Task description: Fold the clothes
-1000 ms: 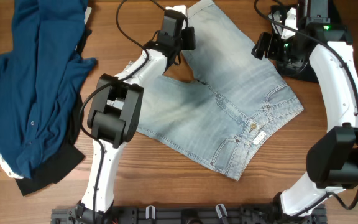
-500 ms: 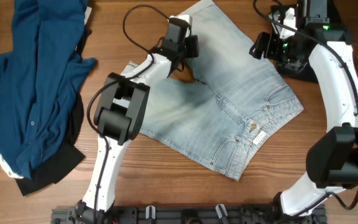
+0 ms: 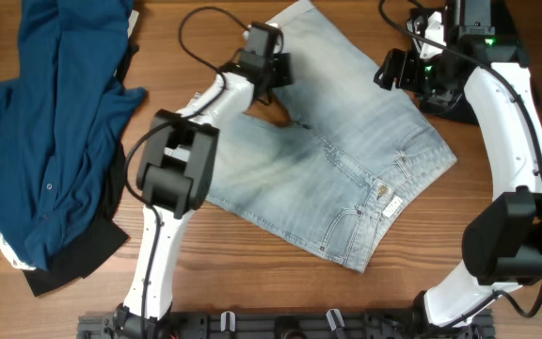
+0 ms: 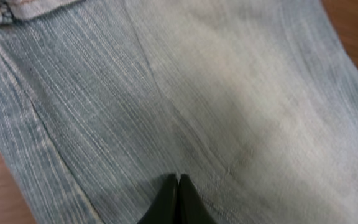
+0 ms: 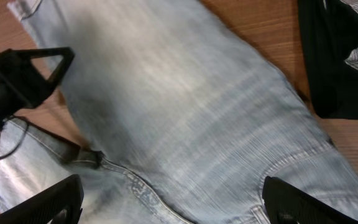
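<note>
The pale-blue denim shorts (image 3: pixel 337 160) lie spread flat in the middle of the table, waistband and button toward the lower right. My left gripper (image 3: pixel 265 58) is shut, its tips low over the upper leg of the shorts; in the left wrist view (image 4: pixel 178 180) the closed fingers sit against the denim (image 4: pixel 229 93) with no fold seen between them. My right gripper (image 3: pixel 395 70) is open above the shorts' far right edge; in the right wrist view (image 5: pixel 176 205) its fingers are wide apart over the denim (image 5: pixel 185 106). A dark-blue shirt (image 3: pixel 55 122) lies at the left over black shorts (image 3: pixel 73 254).
A black item (image 3: pixel 448 98) lies at the far right beside the shorts and also shows in the right wrist view (image 5: pixel 337 56). The left arm (image 5: pixel 17 81) reaches across the shorts' upper leg. Bare wood table (image 3: pixel 252 264) runs along the front.
My left gripper has shifted a little over the upper leg and lowered toward the denim. My right gripper has edged slightly left. The shorts lie nearly as before.
</note>
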Available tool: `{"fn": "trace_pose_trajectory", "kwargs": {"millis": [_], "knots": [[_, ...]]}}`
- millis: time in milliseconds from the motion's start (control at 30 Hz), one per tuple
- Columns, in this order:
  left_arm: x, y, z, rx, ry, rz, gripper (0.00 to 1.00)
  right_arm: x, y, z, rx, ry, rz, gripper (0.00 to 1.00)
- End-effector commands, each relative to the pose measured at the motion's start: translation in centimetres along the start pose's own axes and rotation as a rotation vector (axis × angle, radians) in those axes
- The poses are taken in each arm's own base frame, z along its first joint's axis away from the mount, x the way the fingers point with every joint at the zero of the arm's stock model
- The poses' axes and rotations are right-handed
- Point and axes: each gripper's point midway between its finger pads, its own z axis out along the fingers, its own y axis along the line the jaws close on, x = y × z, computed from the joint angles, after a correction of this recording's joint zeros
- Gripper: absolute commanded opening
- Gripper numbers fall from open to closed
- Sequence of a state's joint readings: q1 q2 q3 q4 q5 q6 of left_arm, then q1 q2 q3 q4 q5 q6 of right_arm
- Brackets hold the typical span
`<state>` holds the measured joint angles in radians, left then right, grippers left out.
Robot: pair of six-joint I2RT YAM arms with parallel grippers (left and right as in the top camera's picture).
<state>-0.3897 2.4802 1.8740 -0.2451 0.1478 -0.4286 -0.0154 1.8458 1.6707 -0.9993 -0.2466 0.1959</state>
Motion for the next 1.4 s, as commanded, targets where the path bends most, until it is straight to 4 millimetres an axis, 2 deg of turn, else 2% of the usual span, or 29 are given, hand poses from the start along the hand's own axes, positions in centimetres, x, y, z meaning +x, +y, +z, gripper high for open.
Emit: {"fn": "trace_pose_trajectory", "kwargs": {"millis": [0, 167, 267, 400, 467, 533, 600, 633, 667, 700, 767, 800, 933, 1033, 1100, 1167, 1200, 1300, 1333, 1367], "knots": [[2.6, 12.6, 0.0, -0.214, 0.127, -0.214, 0.04, -0.3, 1.6, 0.0, -0.031, -0.013, -0.039, 0.93], [4.0, 21.8, -3.8, -0.339, 0.241, -0.369, 0.04, -0.6, 2.4, 0.2, -0.041, -0.030, -0.034, 0.93], [5.3, 26.0, -6.3, -0.394, 0.314, -0.422, 0.04, -0.9, 3.2, 0.3, -0.052, -0.047, -0.048, 0.93], [7.5, 29.8, -9.8, -0.451, 0.416, -0.506, 0.06, -1.4, 4.2, 1.3, -0.067, -0.064, -0.054, 0.93], [8.6, 30.9, -11.6, -0.475, 0.468, -0.558, 0.10, -1.5, 4.7, 2.1, -0.073, -0.064, -0.065, 0.93], [9.4, 31.4, -13.2, -0.490, 0.512, -0.595, 0.19, -1.3, 5.0, 3.5, -0.075, -0.048, -0.075, 0.93], [9.9, 31.2, -14.8, -0.493, 0.560, -0.589, 0.40, -0.8, 5.3, 5.0, -0.074, -0.017, -0.082, 0.93], [9.9, 31.1, -15.2, -0.492, 0.571, -0.576, 0.56, -0.6, 5.4, 5.4, -0.073, -0.008, -0.085, 0.94], [9.8, 30.8, -15.8, -0.486, 0.581, -0.554, 0.65, -0.4, 5.5, 6.0, -0.072, 0.002, -0.090, 0.94], [9.5, 30.4, -16.3, -0.484, 0.583, -0.540, 0.79, -0.2, 5.7, 6.5, -0.073, 0.011, -0.095, 0.94], [8.5, 29.7, -17.3, -0.482, 0.569, -0.517, 0.95, 0.0, 5.8, 7.5, -0.073, 0.023, -0.100, 0.94], [7.4, 29.0, -18.1, -0.479, 0.546, -0.503, 1.00, 0.3, 6.0, 8.3, -0.074, 0.036, -0.107, 0.94], [3.1, 26.3, -20.7, -0.457, 0.436, -0.449, 1.00, 1.3, 7.6, 9.6, -0.103, 0.063, -0.161, 0.92], [-0.4, 24.0, -23.3, -0.433, 0.327, -0.401, 1.00, 1.9, 9.3, 10.4, -0.130, 0.068, -0.201, 0.80], [-3.0, 21.8, -25.7, -0.410, 0.233, -0.360, 1.00, 2.2, 10.9, 11.0, -0.167, 0.065, -0.239, 0.57], [-4.8, 20.2, -27.6, -0.392, 0.160, -0.332, 1.00, 2.6, 12.3, 11.8, -0.183, 0.063, -0.259, 0.23], [-5.9, 19.0, -29.2, -0.379, 0.106, -0.329, 1.00, 3.1, 13.2, 12.9, -0.186, 0.064, -0.268, 0.11], [-7.9, 16.8, -32.9, -0.351, -0.002, -0.303, 1.00, 3.9, 14.5, 14.9, -0.199, 0.071, -0.286, 0.06], [-8.5, 15.8, -34.8, -0.340, -0.047, -0.289, 1.00, 4.2, 14.7, 15.9, -0.201, 0.076, -0.280, 0.05], [-8.8, 15.4, -35.6, -0.336, -0.066, -0.283, 1.00, 4.3, 14.7, 16.3, -0.201, 0.080, -0.281, 0.04]]}}
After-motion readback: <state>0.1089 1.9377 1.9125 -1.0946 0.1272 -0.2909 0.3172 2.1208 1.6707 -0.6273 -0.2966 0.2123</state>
